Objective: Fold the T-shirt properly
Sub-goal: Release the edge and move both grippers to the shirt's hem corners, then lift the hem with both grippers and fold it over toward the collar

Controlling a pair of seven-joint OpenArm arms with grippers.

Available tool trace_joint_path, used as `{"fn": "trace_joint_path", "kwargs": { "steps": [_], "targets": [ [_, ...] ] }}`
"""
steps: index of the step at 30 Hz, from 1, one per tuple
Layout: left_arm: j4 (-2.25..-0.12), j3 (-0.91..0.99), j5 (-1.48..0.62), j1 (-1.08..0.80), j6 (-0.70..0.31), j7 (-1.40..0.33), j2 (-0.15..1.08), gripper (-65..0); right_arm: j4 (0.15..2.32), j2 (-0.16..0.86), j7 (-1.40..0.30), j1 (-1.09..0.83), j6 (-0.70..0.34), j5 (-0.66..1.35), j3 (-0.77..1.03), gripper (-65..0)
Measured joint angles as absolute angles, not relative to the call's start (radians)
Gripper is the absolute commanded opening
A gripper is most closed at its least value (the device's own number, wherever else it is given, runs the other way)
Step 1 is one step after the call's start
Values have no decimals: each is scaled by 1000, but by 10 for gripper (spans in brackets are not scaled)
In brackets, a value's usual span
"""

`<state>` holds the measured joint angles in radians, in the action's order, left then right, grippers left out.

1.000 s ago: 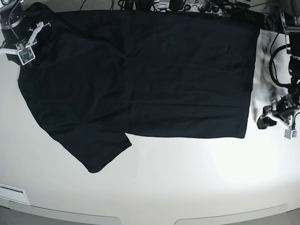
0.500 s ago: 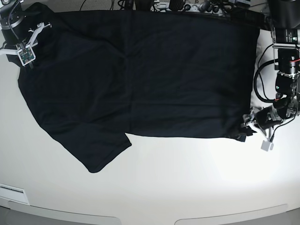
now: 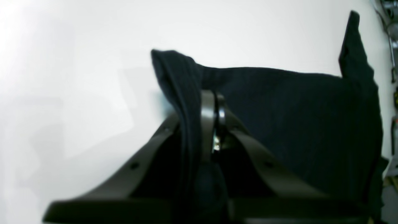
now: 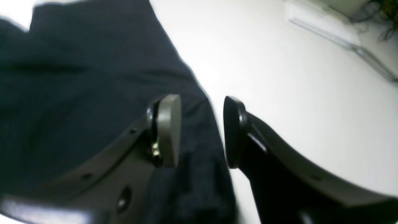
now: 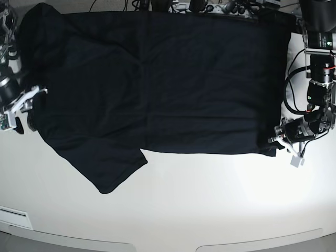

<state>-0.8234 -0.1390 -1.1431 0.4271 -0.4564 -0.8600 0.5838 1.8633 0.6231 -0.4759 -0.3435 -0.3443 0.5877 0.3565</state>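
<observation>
The black T-shirt (image 5: 157, 84) lies spread flat across the back of the white table (image 5: 210, 199), with one sleeve (image 5: 110, 173) pointing toward the front. My left gripper (image 5: 276, 142) is at the shirt's front right corner. In the left wrist view the left gripper (image 3: 214, 105) is shut on a raised fold of the shirt (image 3: 295, 118). My right gripper (image 5: 26, 118) is at the shirt's left edge. In the right wrist view the right gripper (image 4: 201, 130) is open, with the edge of the shirt (image 4: 77, 77) well below its jaws.
Cables and gear (image 5: 210, 7) line the table's back edge behind the shirt. The left arm's cabled body (image 5: 320, 63) stands at the right side. A white strip (image 5: 13, 215) lies at the front left corner.
My left gripper came in from the right onto the shirt's front right corner and shut on it. My right gripper moved from the shirt's back left corner toward the front along its left edge.
</observation>
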Motion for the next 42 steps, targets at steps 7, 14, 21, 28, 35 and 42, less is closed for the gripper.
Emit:
{"fn": "trace_joint_path", "kwargs": {
  "steps": [7, 14, 21, 28, 35, 42],
  "targets": [
    [-823, -139, -1143, 427, -455, -861, 584, -650, 1253, 626, -672, 89, -496, 888, 273, -397],
    [-825, -139, -1135, 427, -456, -861, 584, -650, 721, 603, -690, 407, -612, 941, 93, -397],
    [-825, -139, -1136, 427, -461, -864, 584, -650, 600, 543, -701, 484, -665, 999, 69, -397],
    [-825, -139, -1134, 427, -483, -866, 584, -650, 600, 490, -733, 487, -699, 1026, 33, -606],
    [-819, -139, -1114, 455, -557, -882, 585, -650, 757, 518, -806, 477, -689, 988, 14, -650],
    [-812, -151, -1061, 535, -589, -941, 582, -650, 1052, 585, -897, 463, -692, 1002, 13, -650]
  ]
}}
